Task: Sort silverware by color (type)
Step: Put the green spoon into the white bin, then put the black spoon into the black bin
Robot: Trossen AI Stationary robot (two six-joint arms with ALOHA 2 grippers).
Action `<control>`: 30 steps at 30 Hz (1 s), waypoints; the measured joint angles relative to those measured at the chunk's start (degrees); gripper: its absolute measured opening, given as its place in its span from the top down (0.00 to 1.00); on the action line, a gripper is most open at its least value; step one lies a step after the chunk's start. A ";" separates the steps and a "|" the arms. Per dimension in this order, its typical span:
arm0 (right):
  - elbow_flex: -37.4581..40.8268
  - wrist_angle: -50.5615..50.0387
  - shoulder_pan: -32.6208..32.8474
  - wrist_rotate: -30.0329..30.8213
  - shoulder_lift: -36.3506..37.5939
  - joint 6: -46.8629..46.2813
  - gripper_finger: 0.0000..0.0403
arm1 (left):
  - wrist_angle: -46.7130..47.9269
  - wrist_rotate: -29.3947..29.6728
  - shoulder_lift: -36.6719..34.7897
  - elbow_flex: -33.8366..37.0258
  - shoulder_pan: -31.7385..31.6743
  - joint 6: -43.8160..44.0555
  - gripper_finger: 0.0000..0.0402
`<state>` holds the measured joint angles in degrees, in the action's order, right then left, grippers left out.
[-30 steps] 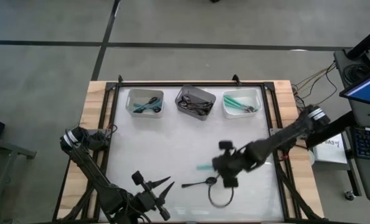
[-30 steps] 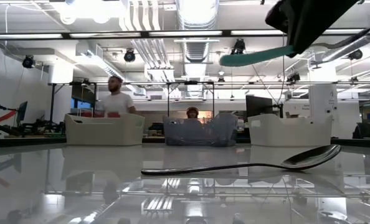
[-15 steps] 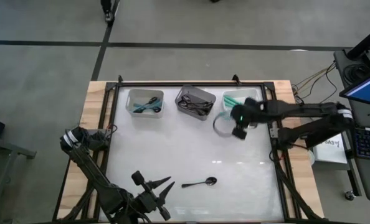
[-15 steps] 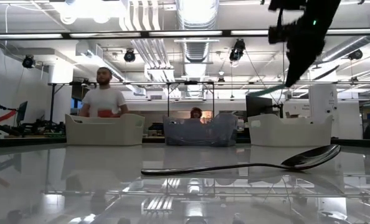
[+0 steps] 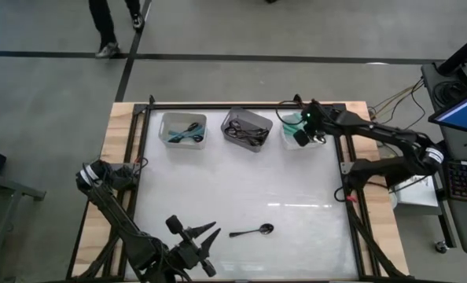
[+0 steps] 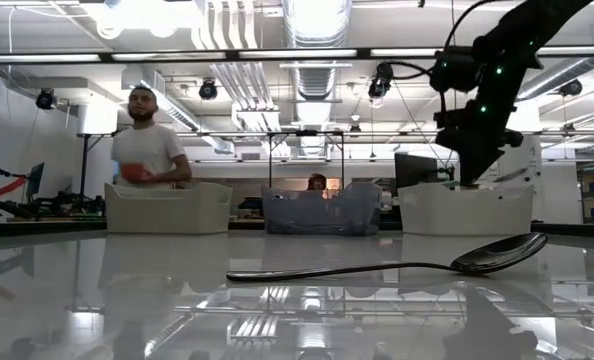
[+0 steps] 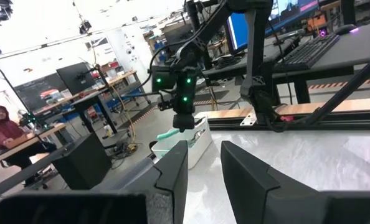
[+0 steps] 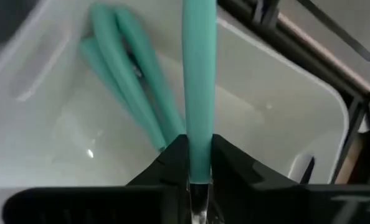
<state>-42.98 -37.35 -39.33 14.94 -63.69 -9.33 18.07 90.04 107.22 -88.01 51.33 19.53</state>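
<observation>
Nearly everything looks sorted already. Going left to right across the top of the high view, the left bin [image 5: 183, 130] holds a few scissors with teal and dark parts, the middle bin [image 5: 246, 129] a tangle of dark ones, and the right bin [image 5: 305, 130] several teal-handled spoons. On the table [image 5: 241, 189] only one black spoon [image 5: 251, 232] is left, lying low and a little right of centre; it alone seems to remain once the spoon in hand is dropped.

The left gripper [image 5: 193, 240] waits at the bottom of the high view, left of that black spoon, its fingers [image 7: 172, 174] apart with a gap between them and nothing held.

The right gripper [image 5: 303, 134] hangs over the right bin at the upper right. In its wrist view its fingers [image 8: 235, 171] sit on either side of a teal-handled spoon [image 8: 199, 81], handle pointing out over the bin above the teal handles [image 8: 129, 74] lying inside. Whether the grip is loosening cannot be told.
</observation>
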 joint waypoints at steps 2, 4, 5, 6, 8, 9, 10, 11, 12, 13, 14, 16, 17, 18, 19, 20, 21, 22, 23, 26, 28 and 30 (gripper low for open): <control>0.04 -0.31 -0.22 -0.19 -0.82 0.23 0.84 | 0.00 0.00 0.00 0.00 0.00 0.00 0.80; 0.06 -0.24 -0.19 -0.48 -1.13 0.47 0.79 | 0.00 0.00 0.00 0.00 -0.04 0.00 0.80; 0.04 -0.23 -0.17 -0.80 -1.14 0.47 0.78 | 0.00 0.00 0.00 0.00 -0.07 0.00 0.80; 0.02 -0.23 -0.09 -1.61 -1.15 0.47 0.76 | 0.00 0.00 0.00 0.00 -0.07 0.02 0.80; -0.03 -0.26 -0.06 -3.90 -1.14 0.49 0.74 | 0.00 0.00 0.00 0.00 -0.11 0.20 0.80; -0.09 -0.28 0.03 -5.43 -0.94 0.49 0.73 | 0.00 0.00 0.00 0.00 -0.13 0.44 0.80; -0.20 -0.23 0.09 -7.00 -0.65 0.60 0.73 | 0.00 0.00 0.00 -0.01 -0.15 0.55 0.80; -0.32 -0.23 0.25 -9.10 -0.31 1.20 0.73 | 0.00 0.00 0.00 -0.02 -0.15 0.61 0.80; -0.43 -0.19 0.48 -11.08 0.10 1.75 0.73 | 0.00 0.00 0.00 -0.02 -0.15 0.64 0.80; -0.48 -0.15 0.79 -12.68 0.58 2.33 0.74 | -0.01 0.00 0.00 -0.02 -0.15 0.68 0.80; -0.48 -0.20 1.25 -13.82 1.14 2.70 0.74 | 0.00 0.00 0.00 -0.02 -0.15 0.93 0.80; -0.48 -0.18 2.26 -14.87 2.42 2.83 0.76 | -0.02 0.00 0.00 -0.02 -0.15 1.11 0.80; -0.48 -0.19 2.75 -14.97 3.05 2.82 0.76 | -0.02 0.00 0.00 -0.02 -0.15 1.13 0.80; -0.48 -0.22 3.10 -14.97 3.63 2.62 0.77 | -0.02 0.00 0.00 -0.02 -0.15 1.17 0.80; -0.48 -0.23 3.42 -14.96 4.21 2.29 0.77 | -0.02 0.00 0.00 -0.02 -0.15 1.33 0.80; -0.48 -0.26 3.78 -14.97 4.78 1.83 0.78 | -0.03 0.00 0.00 -0.02 -0.17 1.53 0.80; -0.48 -0.29 4.18 -14.98 5.36 1.33 0.78 | -0.05 0.00 0.00 -0.02 -0.15 1.75 0.80; -0.48 -0.40 4.62 -15.36 5.88 0.65 0.78 | -0.05 0.00 0.00 -0.02 -0.15 1.96 0.80; -0.48 -0.49 5.13 -16.39 6.34 0.03 0.79 | -0.05 0.00 0.00 -0.03 -0.15 1.99 0.80; -0.48 -0.65 7.42 -23.63 7.35 -0.88 0.79 | -0.05 -0.01 0.00 -0.04 -0.15 2.00 0.80; -0.48 -0.59 10.13 -29.72 7.55 -3.03 0.79 | -0.05 -0.02 0.00 -0.04 -0.16 2.00 0.80; -0.48 -0.56 14.38 -33.93 7.56 -4.95 0.79 | -0.05 -0.01 -0.01 -0.04 -0.15 1.99 0.80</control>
<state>-43.46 -37.90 -24.95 -18.99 -56.14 -14.29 18.02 90.03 107.21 -88.05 51.18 21.52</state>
